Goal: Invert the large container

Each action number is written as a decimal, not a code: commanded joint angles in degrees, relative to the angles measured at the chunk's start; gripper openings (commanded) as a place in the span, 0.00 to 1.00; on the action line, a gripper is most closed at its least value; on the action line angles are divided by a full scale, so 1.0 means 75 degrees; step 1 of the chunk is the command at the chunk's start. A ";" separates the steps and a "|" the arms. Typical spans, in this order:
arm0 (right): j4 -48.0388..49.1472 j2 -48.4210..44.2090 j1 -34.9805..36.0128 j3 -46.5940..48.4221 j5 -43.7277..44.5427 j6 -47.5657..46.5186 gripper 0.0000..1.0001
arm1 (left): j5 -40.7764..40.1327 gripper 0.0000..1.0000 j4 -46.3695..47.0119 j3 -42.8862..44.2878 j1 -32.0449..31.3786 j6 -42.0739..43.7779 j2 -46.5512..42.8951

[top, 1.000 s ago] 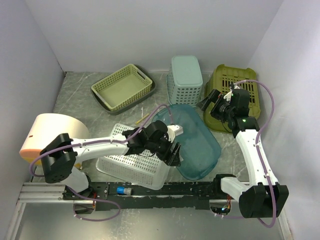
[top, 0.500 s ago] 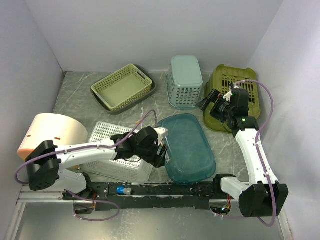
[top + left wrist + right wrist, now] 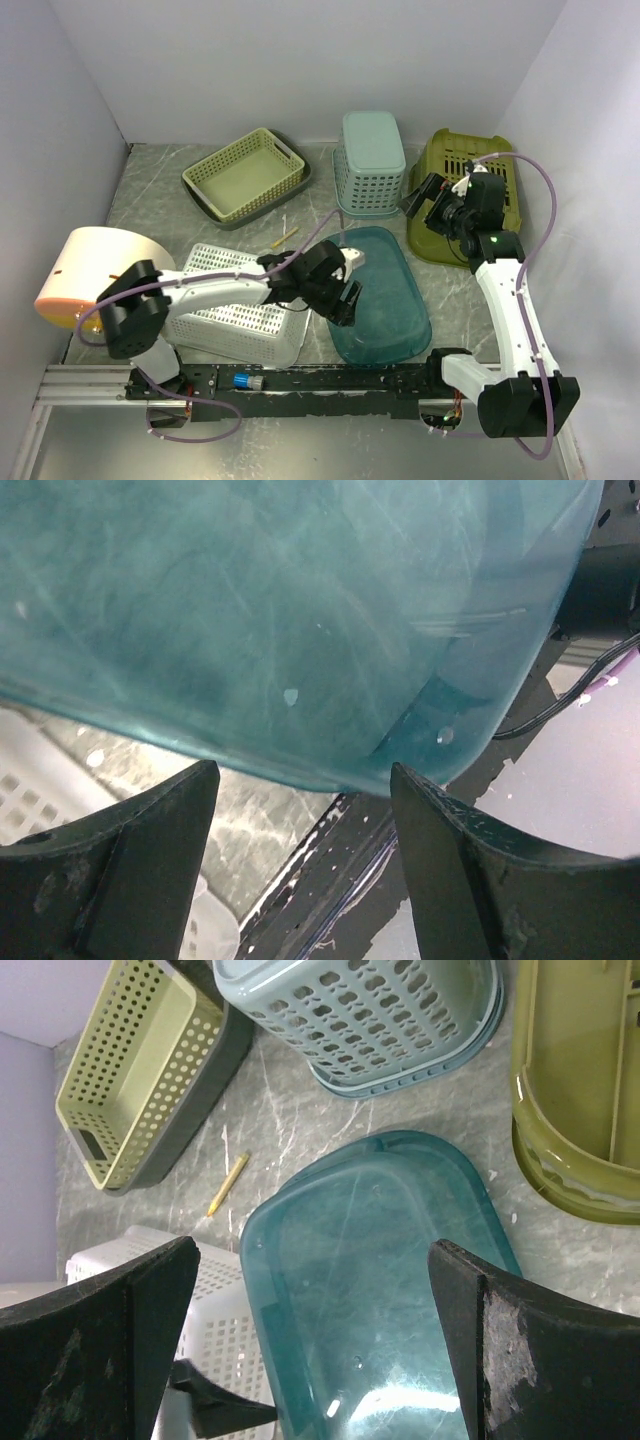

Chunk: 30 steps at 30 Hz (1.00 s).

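Top external: teal container (image 3: 385,295) flat, lower centre. Left gripper (image 3: 347,300) spread at its left edge; right gripper (image 3: 417,196) spread, upper right

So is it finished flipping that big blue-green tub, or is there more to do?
It looks nearly done. The teal tub lies flat on the table, rim down and smooth base up, as far as the overhead and right wrist views show. In hand: nothing. The left tool is open by the tub's left edge; the right tool hangs open, apart from it. Left: probably just drawing the arms back.
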 commanded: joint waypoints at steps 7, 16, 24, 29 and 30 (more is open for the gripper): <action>-0.0281 -0.0204 0.0019 0.0316 0.0405 -0.0306 1.00 | 0.3256 0.80 0.2079 0.1196 -0.0179 -0.0251 0.0799; -0.0598 -0.0371 0.0020 0.0214 0.0443 -0.0415 1.00 | 0.4012 0.80 0.1304 0.2120 0.0868 -0.0294 0.0285; -0.2926 -0.0225 0.0020 0.0291 0.1474 0.0433 1.00 | 0.3245 0.80 0.0064 0.3585 0.2814 0.0377 0.1836; -0.4392 0.0020 0.0020 0.0167 0.2749 0.1578 1.00 | 0.2754 0.80 -0.0451 0.4498 0.3135 0.1145 0.2871; -0.4546 -0.0053 0.0020 0.0030 0.2768 0.1772 1.00 | 0.2681 0.80 -0.0498 0.4544 0.3188 0.1168 0.2997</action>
